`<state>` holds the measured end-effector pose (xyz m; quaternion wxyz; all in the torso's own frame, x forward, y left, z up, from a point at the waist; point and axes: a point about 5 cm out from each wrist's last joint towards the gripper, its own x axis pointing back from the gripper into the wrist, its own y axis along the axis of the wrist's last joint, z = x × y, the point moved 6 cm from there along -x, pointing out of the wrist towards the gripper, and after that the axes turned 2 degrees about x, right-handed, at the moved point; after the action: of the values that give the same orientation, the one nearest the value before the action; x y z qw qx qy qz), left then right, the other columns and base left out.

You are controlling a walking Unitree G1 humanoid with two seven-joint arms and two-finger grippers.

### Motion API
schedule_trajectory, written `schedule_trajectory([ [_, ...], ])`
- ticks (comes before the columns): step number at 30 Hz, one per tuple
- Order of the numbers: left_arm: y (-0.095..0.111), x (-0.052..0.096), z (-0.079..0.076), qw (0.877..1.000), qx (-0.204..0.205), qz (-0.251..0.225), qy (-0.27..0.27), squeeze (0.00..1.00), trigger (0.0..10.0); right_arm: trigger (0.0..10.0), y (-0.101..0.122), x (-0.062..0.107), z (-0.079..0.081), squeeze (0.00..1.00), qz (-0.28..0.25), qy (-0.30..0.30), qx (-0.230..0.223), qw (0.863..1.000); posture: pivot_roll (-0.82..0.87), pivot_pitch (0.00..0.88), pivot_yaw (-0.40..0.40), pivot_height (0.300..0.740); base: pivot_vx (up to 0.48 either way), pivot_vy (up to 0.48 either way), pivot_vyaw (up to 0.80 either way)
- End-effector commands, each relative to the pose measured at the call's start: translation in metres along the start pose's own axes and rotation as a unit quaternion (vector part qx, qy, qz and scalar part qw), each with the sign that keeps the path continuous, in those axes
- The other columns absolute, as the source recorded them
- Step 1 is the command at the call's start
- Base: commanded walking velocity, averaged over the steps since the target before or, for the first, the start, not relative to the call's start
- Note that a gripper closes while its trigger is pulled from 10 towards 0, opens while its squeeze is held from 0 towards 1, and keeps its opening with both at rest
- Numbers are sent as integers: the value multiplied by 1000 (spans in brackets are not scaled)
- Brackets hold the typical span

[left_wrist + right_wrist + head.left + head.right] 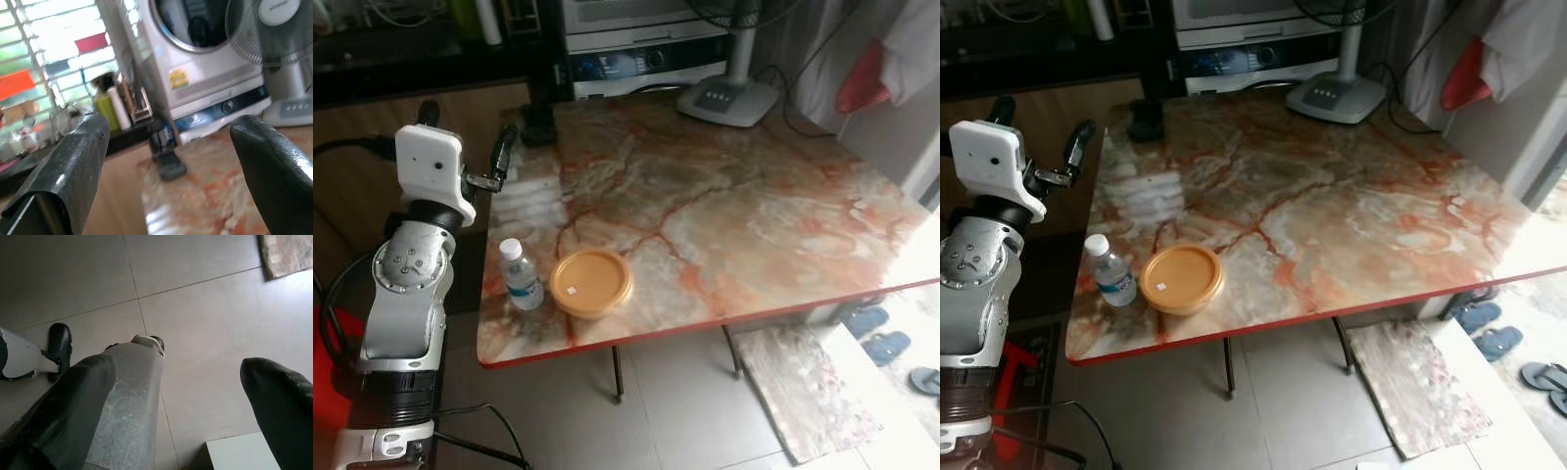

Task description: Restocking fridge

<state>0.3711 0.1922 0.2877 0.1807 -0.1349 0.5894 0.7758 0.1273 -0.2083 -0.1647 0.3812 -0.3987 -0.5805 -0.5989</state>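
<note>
The marble-patterned table [724, 225] takes up most of the head views, its red-edged front rim nearest the robot, and it appears to serve as a staging surface for goods bound for the fridge. At about twelve o'clock beyond its far edge stands a front-loading washing machine [205, 54], and at about one o'clock the white fan base [726, 100] sits on the tabletop. Toward seven o'clock on the table, close to the front-left corner, lie the likely restocking items: an orange lidded container [591, 282] and, just beside it at its nine o'clock, an upright water bottle [521, 276] with a white cap, near each other but whether they touch is unclear. The left gripper [465, 137] is raised above the table's left edge at about ten o'clock, fingers spread apart and holding nothing, probably poised ahead of a reach down to the bottle. The right gripper [181, 396] is moving over the tiled floor, its fingers also apart and empty. The left wrist view adds what the head views crop away: the washer's round door, a fan's grille, bottles on a dark counter and a bright louvred window. The right wrist view shows a long grey shape and a black object [59, 345], plus a mat corner [288, 254].
</note>
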Motion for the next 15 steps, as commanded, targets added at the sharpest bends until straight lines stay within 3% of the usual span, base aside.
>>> schedule_trajectory([
  [1,10,-6,5,1000,-3,5,0,0,10000,10000,-14,1,9,0,21,11,9,1000,152,9,52,740,0,0,638],
  [2,10,-6,5,1000,-3,5,0,0,10000,10000,-14,1,9,0,21,11,9,1000,152,9,52,740,0,0,638],
  [5,-2,-12,-8,994,63,77,-48,0,10000,10000,-15,0,10,0,22,11,-1,1000,155,0,57,740,0,0,429],
  [9,-15,-8,-28,981,68,136,-120,0,10000,10000,-15,0,12,0,21,16,-2,1000,153,0,64,740,0,0,0],
  [15,-45,17,-64,933,108,247,-238,0,10000,10000,-15,0,14,0,23,19,1,1000,158,0,66,740,0,0,0],
])
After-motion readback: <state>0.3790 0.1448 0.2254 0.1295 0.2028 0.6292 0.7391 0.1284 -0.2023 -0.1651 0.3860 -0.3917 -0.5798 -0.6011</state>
